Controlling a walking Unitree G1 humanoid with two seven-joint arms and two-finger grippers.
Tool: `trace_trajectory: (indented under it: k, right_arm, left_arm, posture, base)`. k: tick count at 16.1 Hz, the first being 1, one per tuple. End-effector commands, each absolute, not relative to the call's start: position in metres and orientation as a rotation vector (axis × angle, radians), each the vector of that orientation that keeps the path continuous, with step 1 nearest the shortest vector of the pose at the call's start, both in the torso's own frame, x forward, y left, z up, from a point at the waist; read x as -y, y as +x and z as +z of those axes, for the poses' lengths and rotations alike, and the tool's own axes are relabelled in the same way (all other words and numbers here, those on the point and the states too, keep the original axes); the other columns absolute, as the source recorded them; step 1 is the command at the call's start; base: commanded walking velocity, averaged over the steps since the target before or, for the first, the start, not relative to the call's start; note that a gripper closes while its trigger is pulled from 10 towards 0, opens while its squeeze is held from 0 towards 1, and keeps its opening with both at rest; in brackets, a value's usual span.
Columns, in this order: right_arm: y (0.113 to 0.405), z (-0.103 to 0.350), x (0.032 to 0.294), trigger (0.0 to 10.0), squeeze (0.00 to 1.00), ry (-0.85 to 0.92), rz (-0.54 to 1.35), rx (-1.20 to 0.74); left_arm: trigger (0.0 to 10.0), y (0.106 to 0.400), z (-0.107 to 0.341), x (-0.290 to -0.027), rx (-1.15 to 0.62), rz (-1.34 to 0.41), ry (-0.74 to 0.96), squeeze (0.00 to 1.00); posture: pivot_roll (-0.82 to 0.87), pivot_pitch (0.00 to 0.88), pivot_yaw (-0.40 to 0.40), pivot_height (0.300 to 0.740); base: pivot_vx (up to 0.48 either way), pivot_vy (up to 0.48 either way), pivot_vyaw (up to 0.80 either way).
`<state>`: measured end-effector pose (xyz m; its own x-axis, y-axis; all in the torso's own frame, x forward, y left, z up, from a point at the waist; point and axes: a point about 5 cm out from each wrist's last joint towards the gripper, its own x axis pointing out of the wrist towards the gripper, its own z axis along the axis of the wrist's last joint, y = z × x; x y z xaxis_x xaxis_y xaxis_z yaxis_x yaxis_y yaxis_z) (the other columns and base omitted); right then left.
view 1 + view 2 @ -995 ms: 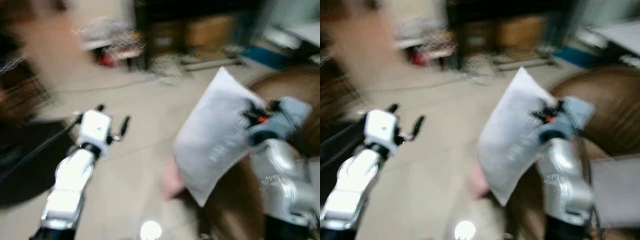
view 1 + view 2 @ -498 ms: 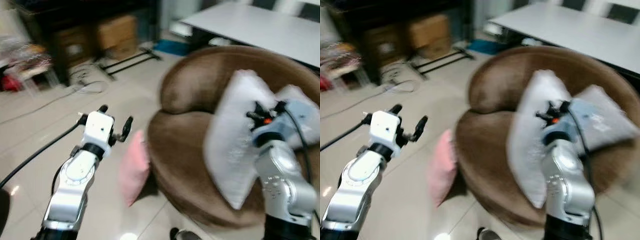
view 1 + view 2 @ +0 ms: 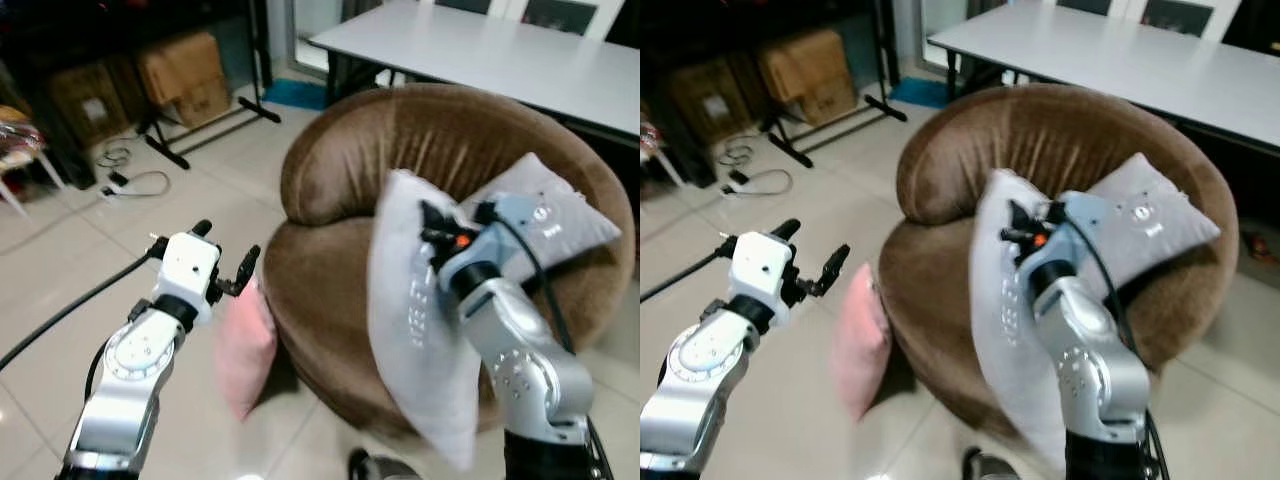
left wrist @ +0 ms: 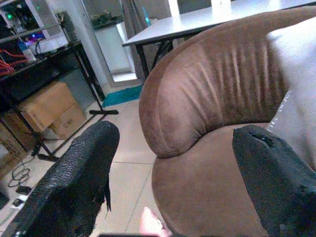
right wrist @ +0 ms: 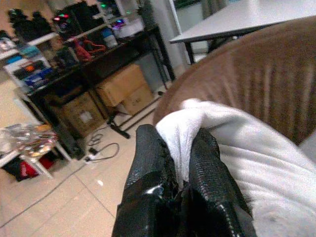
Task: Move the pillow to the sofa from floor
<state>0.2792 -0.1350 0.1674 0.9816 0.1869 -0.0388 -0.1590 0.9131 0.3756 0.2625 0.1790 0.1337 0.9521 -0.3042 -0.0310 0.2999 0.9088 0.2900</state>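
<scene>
At the centre right of the left eye view our right gripper (image 3: 432, 225) is pinched tight on the top edge of the white pillow (image 3: 412, 330), which hangs down from it in the air, its lower corner reaching toward the bottom of the frame in front of the brown round sofa (image 3: 350, 150). In the right wrist view our two black fingers (image 5: 148, 163) press together with a fold of the white fabric caught between them. A grey pillow (image 3: 555, 215) already lies on the sofa seat at the right of the frame, leaning against the backrest just behind our right arm. At the lower left, our left gripper (image 3: 222, 258) is raised over the tiled floor (image 3: 60, 270) with its fingers spread apart and nothing between them; the left wrist view looks between them at the sofa's curved back. A pink pillow (image 3: 245, 345) stands on edge on the floor, leaning against the sofa's base just below that gripper. A white table (image 3: 480, 50) stands behind the sofa at the upper right, and cardboard boxes (image 3: 185, 75) sit under dark shelving at the upper left, with a cable (image 3: 135, 180) lying on the tiles near them.
</scene>
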Motion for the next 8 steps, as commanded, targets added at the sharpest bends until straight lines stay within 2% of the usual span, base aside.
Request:
trace_trajectory:
  k: [1,8]
  right_arm:
    - [0.278,0.176,0.135,10.0,0.0,0.377,0.208,-0.038]
    - [0.279,0.164,0.125,10.0,0.0,0.402,0.249,-0.113]
  left_arm:
    - [10.0,0.263,0.136,-0.175,0.017,-0.341,0.304,0.0]
    - [10.0,0.258,0.134,-0.178,-0.015,-0.378,0.314,0.0]
  posture:
    - [-0.01,0.0,0.011,0.74]
    - [0.02,0.0,0.005,0.74]
  base:
    - [0.255,0.0,0.0]
    - [0.254,0.0,-0.75]
